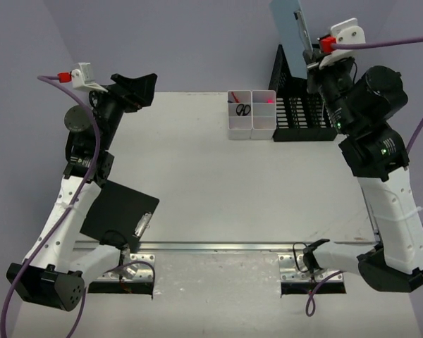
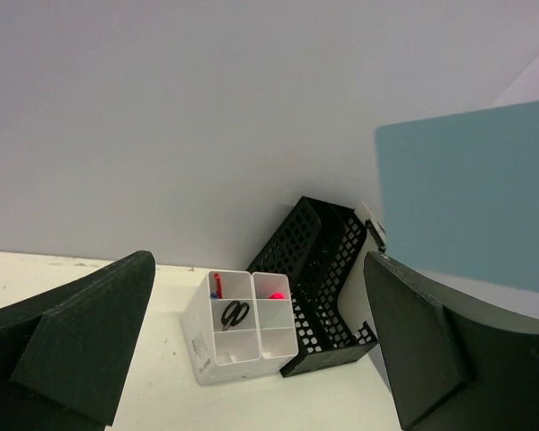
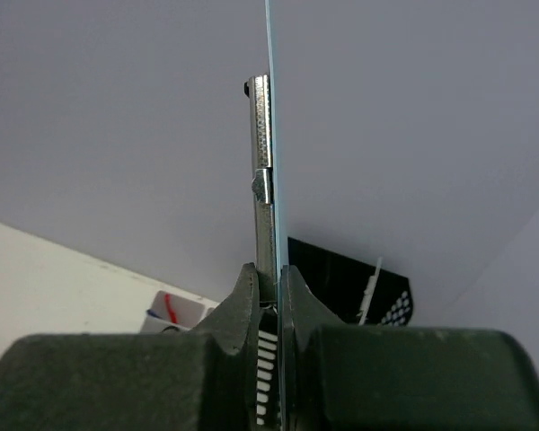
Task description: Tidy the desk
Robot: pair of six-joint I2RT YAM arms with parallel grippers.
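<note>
The desk (image 1: 218,190) is a large off-white tabletop with a metal rail (image 1: 225,246) along its near edge. My right gripper (image 1: 312,55) is shut on a light blue clipboard (image 1: 287,24) and holds it upright in the air above the black mesh file rack (image 1: 296,113). In the right wrist view the fingers (image 3: 270,280) pinch the board's thin edge (image 3: 269,135) beside its metal clip. My left gripper (image 1: 137,86) is open and empty, raised over the desk's back left corner. Its view shows the blue clipboard (image 2: 472,193) at the right.
White compartment bins (image 1: 252,114) stand left of the rack and hold black scissors (image 2: 234,314), a red pen (image 2: 216,285) and a pink item (image 2: 276,294). A black clipboard (image 1: 120,209) lies at the front left by the left arm. The rack (image 2: 328,269) holds a white sheet (image 2: 370,220).
</note>
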